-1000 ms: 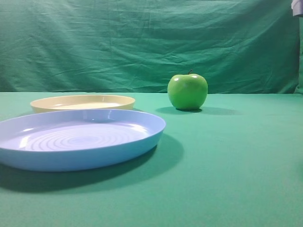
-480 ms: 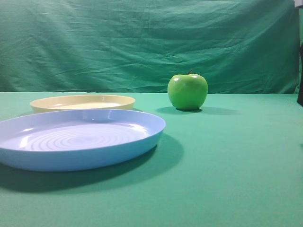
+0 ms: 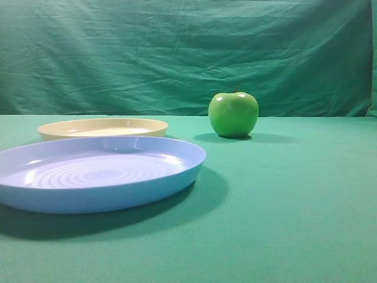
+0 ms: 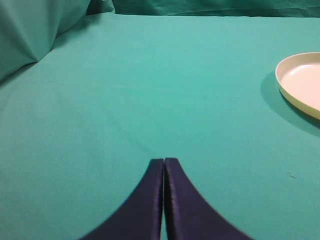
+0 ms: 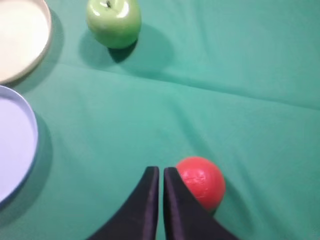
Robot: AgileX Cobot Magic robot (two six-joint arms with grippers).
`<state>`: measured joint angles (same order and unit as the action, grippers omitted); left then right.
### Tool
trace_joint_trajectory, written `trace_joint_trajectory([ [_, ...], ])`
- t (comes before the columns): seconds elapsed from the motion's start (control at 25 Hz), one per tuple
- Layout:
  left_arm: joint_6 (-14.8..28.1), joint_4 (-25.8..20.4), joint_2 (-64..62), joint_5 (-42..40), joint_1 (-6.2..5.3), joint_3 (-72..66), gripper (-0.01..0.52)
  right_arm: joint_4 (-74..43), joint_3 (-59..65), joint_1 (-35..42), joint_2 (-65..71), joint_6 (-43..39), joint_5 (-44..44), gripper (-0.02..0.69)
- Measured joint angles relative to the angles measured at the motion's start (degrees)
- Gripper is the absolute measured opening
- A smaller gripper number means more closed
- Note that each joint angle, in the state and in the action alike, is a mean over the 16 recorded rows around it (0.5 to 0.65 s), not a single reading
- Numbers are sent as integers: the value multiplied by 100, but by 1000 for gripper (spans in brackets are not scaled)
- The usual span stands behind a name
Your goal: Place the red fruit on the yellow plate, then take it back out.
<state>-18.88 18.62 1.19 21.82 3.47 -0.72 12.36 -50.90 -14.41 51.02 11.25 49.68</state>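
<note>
The red fruit (image 5: 202, 181) lies on the green cloth in the right wrist view, just right of my right gripper (image 5: 161, 170), whose jaws are shut with nothing between them. The fruit is partly hidden behind the right finger and is out of the exterior view. The yellow plate (image 3: 103, 127) sits at the left behind the blue plate; it shows as a yellow plate (image 5: 30, 55) at the top left of the right wrist view and as a yellow plate (image 4: 300, 82) at the right edge of the left wrist view. My left gripper (image 4: 163, 161) is shut over bare cloth.
A glossy green apple (image 3: 233, 114) stands right of the yellow plate, seen as a green apple (image 5: 113, 22) from the right wrist. A large light-blue plate (image 3: 100, 174) lies front left, its blue plate rim (image 5: 31, 135) at the left. A green backdrop hangs behind.
A bit of the right arm showed at the right edge of the exterior view earlier, first high, then lower; it is now out of that view. Nothing on the table moved.
</note>
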Motion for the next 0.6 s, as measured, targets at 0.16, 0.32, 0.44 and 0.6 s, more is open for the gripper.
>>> trace_joint_trajectory([
  [0.16, 0, 0, 0, 0, 0, 0, 0, 126, 0, 0, -835, -32, 206, 0],
  [0.32, 0, 0, 0, 0, 0, 0, 0, 187, 20, 0, -1603, -63, 375, 0],
  [0.44, 0, 0, 0, 0, 0, 0, 0, 167, 106, 0, -2090, -113, 476, 0],
  [0.6, 0, 0, 0, 0, 0, 0, 0, 83, 354, 0, -2612, -217, 507, 0],
])
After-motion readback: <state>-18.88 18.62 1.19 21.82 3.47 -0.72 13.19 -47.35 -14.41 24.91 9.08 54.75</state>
